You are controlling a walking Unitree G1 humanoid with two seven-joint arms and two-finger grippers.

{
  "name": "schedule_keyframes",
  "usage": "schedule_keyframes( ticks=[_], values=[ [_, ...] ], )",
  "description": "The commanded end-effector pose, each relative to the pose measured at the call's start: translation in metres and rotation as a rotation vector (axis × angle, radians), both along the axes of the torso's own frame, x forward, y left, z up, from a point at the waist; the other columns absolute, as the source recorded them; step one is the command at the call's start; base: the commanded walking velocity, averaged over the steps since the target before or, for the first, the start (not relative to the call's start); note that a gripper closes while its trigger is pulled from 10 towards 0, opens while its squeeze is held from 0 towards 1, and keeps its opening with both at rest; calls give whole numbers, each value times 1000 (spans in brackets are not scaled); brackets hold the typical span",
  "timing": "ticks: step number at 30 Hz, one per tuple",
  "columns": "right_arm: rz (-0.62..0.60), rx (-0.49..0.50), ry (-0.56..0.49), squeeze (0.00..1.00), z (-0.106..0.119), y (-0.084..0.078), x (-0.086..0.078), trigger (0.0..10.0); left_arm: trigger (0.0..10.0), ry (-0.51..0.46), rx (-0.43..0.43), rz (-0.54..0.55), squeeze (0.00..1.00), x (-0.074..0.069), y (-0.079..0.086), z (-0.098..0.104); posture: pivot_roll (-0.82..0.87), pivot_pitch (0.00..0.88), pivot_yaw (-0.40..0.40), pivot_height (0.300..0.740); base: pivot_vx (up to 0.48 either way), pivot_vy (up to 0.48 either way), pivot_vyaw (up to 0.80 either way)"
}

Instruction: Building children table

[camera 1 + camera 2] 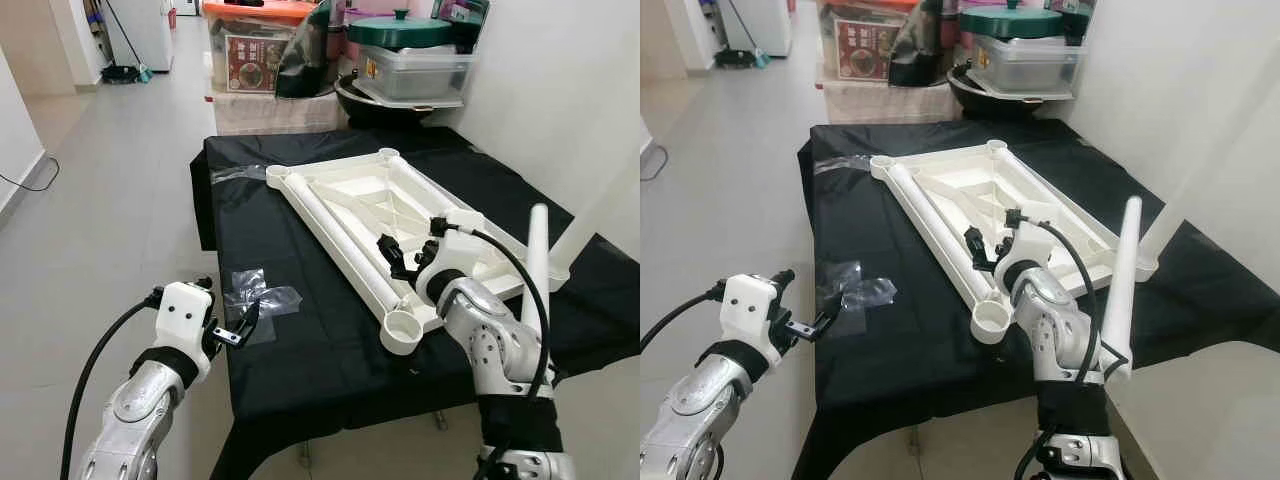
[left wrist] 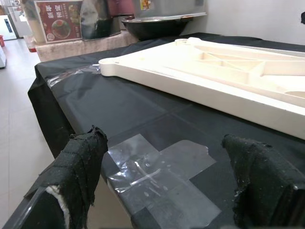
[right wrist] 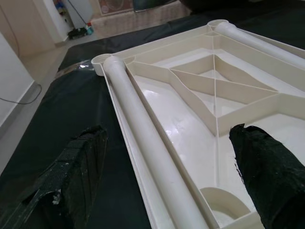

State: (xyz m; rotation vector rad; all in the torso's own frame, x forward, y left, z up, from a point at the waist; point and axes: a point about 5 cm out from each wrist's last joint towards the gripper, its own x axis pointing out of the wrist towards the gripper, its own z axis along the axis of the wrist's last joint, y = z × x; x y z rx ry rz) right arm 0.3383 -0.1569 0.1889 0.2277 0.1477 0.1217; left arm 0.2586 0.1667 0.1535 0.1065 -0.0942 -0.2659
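Nearest: left gripper [image 1: 236, 333] held at the near edge of the black cloth-covered table [image 1: 330, 370], padded fingers spread wide apart and empty, just short of a crinkled patch of clear tape [image 1: 258, 293] stuck to the matte cloth. Further in: right gripper [image 1: 400, 255] poised over the upturned white plastic tabletop [image 1: 350, 200], jaws likewise wide apart around nothing, facing a smooth round leg tube [image 1: 335, 235] lying loose along the ribbed underside, with one leg [image 1: 538, 260] already standing upright in a corner socket. Judged step: leg fitting; next move likely calls for closing on the loose tube, lifting it, and seating one end squarely in the open round socket [image 1: 402, 330] at the near corner.
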Motion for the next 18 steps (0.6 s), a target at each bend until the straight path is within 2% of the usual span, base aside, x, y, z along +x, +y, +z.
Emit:
schedule_keyframes(
  ticks=[1,12,15,16,17,18],
  values=[
    [20,0,-32,1000,5,5,-1,10000,10000,13,-7,-7,0,1,-5,-3,128,0,-129,740,0,-292,0],
    [37,-26,-73,1000,8,14,-2,10000,10000,16,-21,4,0,3,-7,-3,125,0,-130,740,0,-387,0],
    [20,-143,-72,1000,8,17,-1,10000,10000,26,-15,5,0,4,-7,-4,125,0,-129,740,0,-454,0],
    [14,-167,-70,631,8,18,-1,10000,10000,27,-14,5,0,4,-7,-4,125,0,-129,740,0,-454,0],
    [14,-167,-70,631,8,18,-1,10000,10000,27,-14,5,0,4,-7,-4,125,0,-129,740,0,-454,0],
    [-4,-211,-61,0,5,19,0,10000,10000,26,-17,6,0,4,-7,-5,125,0,-129,740,0,-454,0]
  ],
)
